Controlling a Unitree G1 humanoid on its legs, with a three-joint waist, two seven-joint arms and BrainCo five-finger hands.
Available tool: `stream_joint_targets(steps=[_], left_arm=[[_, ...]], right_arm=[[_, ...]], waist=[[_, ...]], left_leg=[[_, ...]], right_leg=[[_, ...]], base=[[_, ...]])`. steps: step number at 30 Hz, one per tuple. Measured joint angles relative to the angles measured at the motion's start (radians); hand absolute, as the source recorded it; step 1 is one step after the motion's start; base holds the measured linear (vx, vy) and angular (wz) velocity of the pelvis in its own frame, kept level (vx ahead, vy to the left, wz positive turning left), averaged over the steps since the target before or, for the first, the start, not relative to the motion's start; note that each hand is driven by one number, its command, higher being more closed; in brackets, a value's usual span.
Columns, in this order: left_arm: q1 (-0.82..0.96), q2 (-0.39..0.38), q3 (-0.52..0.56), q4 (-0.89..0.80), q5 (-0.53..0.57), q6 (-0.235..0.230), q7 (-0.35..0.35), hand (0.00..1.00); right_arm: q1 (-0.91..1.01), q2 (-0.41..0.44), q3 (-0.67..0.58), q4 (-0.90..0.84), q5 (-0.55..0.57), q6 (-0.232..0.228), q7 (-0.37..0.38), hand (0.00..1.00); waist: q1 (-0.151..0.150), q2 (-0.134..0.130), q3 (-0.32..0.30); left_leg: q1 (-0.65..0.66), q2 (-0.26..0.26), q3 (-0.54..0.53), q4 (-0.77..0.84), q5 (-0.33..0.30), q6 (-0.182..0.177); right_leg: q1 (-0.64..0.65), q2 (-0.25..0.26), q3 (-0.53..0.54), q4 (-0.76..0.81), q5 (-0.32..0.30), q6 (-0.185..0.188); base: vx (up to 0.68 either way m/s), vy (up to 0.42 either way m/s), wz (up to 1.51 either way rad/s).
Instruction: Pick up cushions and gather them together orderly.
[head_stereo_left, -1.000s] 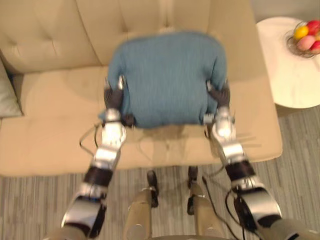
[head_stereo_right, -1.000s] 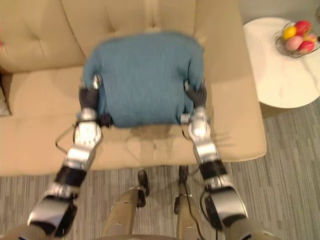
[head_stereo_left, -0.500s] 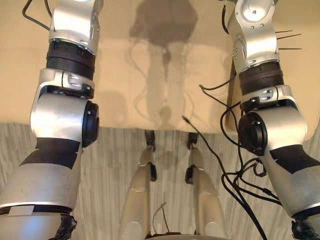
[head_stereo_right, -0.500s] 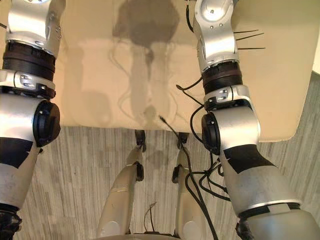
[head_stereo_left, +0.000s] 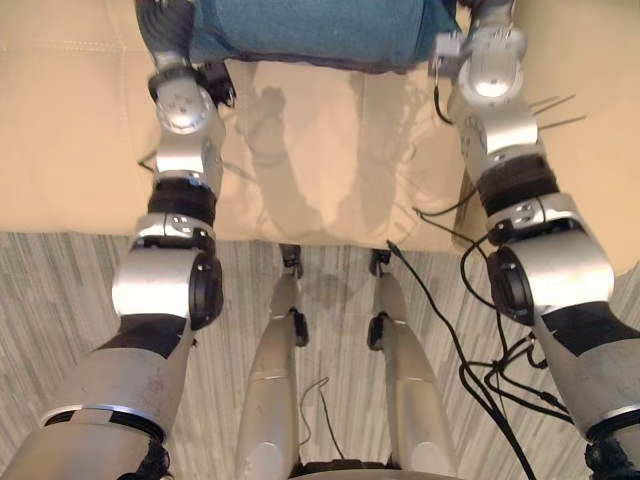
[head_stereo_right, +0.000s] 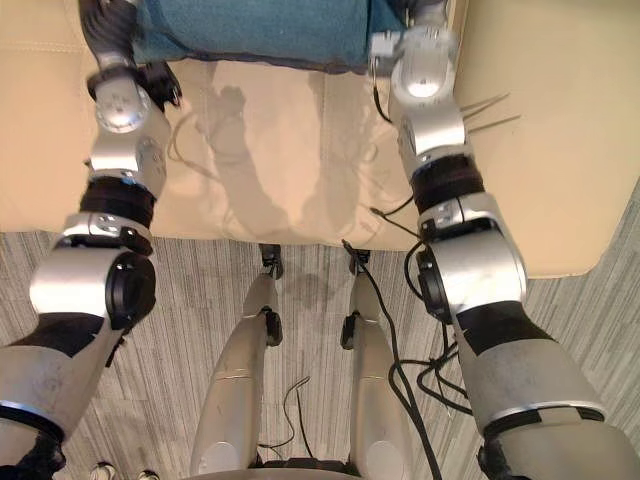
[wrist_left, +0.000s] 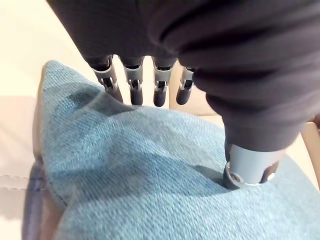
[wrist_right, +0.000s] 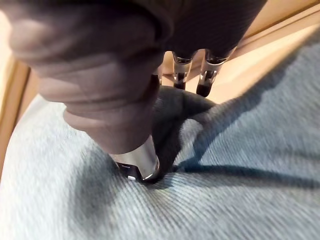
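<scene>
Clearly soft, the blue cushion (head_stereo_left: 310, 30) is held over the sofa (head_stereo_left: 330, 170) seat, pinched at each side edge. The left robot hand (wrist_left: 132, 82) and right robot hand (wrist_right: 136, 159) curl round it, thumbs dimpling the weave. It looks light, floppy and grippy, so the edges suit holding. No label or writing shows.

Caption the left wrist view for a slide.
Left hand pinches the blue cushion, thumb pressed into its fabric.
</scene>
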Motion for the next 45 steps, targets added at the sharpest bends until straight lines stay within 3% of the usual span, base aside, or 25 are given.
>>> stream_joint_targets(steps=[6, 7, 11, 14, 17, 20, 24, 26, 30, 35, 42, 45], left_arm=[[0.129, 0.003, 0.000, -0.006, 0.001, 0.002, -0.019, 0.00], [0.152, 0.007, 0.000, -0.028, 0.001, 0.002, -0.019, 0.00], [0.320, 0.070, -0.004, -0.238, 0.000, -0.001, -0.016, 0.00], [0.473, 0.090, -0.007, -0.417, 0.000, -0.020, -0.008, 0.00], [0.650, 0.071, -0.007, -0.587, -0.002, -0.050, 0.003, 0.00], [0.928, -0.029, -0.013, -0.707, -0.021, -0.083, -0.014, 0.00], [1.211, -0.144, -0.082, -0.708, -0.020, -0.079, -0.087, 0.00], [1.352, -0.198, -0.122, -0.623, -0.016, -0.063, -0.155, 0.00], [1.401, -0.233, -0.124, -0.390, -0.002, -0.032, -0.216, 0.00], [1.406, -0.245, -0.104, -0.097, 0.067, 0.017, -0.284, 0.00], [1.444, -0.227, -0.074, -0.011, 0.121, 0.028, -0.318, 0.00], [1.431, -0.226, -0.088, -0.018, 0.120, 0.029, -0.320, 0.00]], right_arm=[[0.133, 0.017, 0.033, -0.080, -0.010, -0.035, 0.024, 0.00], [0.163, 0.016, 0.032, -0.109, -0.016, -0.038, 0.028, 0.00], [0.326, 0.011, 0.028, -0.314, -0.037, -0.041, 0.057, 0.00], [0.511, -0.005, -0.006, -0.494, -0.065, -0.048, 0.056, 0.00], [0.747, -0.003, -0.051, -0.676, -0.101, -0.074, 0.058, 0.00], [1.057, 0.024, -0.055, -0.778, -0.130, -0.106, 0.097, 0.00], [1.367, 0.085, -0.055, -0.763, -0.139, -0.106, 0.182, 0.00], [1.504, 0.120, -0.063, -0.654, -0.176, -0.106, 0.238, 0.00], [1.572, 0.145, -0.083, -0.465, -0.216, -0.096, 0.286, 0.00], [1.591, 0.151, -0.158, -0.205, -0.266, -0.072, 0.323, 0.00], [1.615, 0.137, -0.183, -0.080, -0.331, -0.056, 0.329, 0.00], [1.597, 0.130, -0.181, -0.067, -0.332, -0.055, 0.326, 0.00]], waist=[[-0.005, 0.000, 0.000], [-0.008, 0.000, 0.000], [0.000, 0.000, 0.000], [0.003, 0.000, 0.000], [0.005, 0.000, -0.002], [0.020, 0.001, -0.055], [0.031, -0.001, -0.121], [0.029, -0.001, -0.189], [0.027, -0.001, -0.270], [0.004, 0.001, -0.340], [-0.001, 0.011, -0.383], [-0.008, 0.015, -0.372]], left_leg=[[0.041, 0.013, 0.029, 0.000, -0.011, -0.005], [0.046, 0.015, 0.032, 0.001, -0.010, -0.007], [0.073, 0.058, 0.046, -0.011, 0.018, -0.039], [0.130, 0.065, 0.045, -0.017, 0.021, -0.040], [0.205, 0.065, 0.045, -0.015, 0.010, -0.045], [0.276, 0.065, 0.051, 0.003, -0.031, -0.043], [0.375, 0.067, 0.052, 0.029, -0.080, -0.046], [0.457, 0.072, 0.063, 0.039, -0.115, -0.048], [0.576, 0.074, 0.095, 0.034, -0.149, -0.049], [0.725, 0.055, 0.129, -0.010, -0.173, -0.051], [0.826, 0.037, 0.186, -0.038, -0.196, -0.055], [0.799, 0.048, 0.207, 0.042, -0.212, -0.034]], right_leg=[[0.027, 0.010, 0.054, 0.000, -0.007, 0.004], [0.040, 0.010, 0.059, 0.000, -0.047, 0.003], [0.068, 0.045, 0.046, 0.000, -0.071, -0.016], [0.125, 0.053, 0.030, 0.000, -0.071, -0.027], [0.203, 0.053, 0.025, 0.000, -0.082, -0.041], [0.280, 0.052, 0.028, 0.000, -0.113, -0.050], [0.383, 0.056, 0.027, 0.009, -0.159, -0.051], [0.446, 0.060, 0.033, 0.049, -0.211, -0.054], [0.527, 0.060, 0.058, 0.086, -0.260, -0.046], [0.645, 0.048, 0.084, 0.065, -0.272, -0.041], [0.687, 0.044, 0.139, 0.074, -0.284, -0.026], [0.599, 0.020, 0.116, 0.286, -0.353, -0.010]], base=[[-0.07, -0.012, -0.11], [-0.10, -0.090, 0.14], [-0.10, -0.132, 0.04], [-0.05, -0.066, 0.02], [-0.01, -0.022, 0.06], [0.04, -0.002, -0.02], [0.08, -0.003, -0.02], [0.09, -0.007, -0.13], [0.10, 0.001, -0.22], [0.05, 0.023, -0.17], [0.03, 0.039, -0.26], [0.01, 0.018, -0.09]])
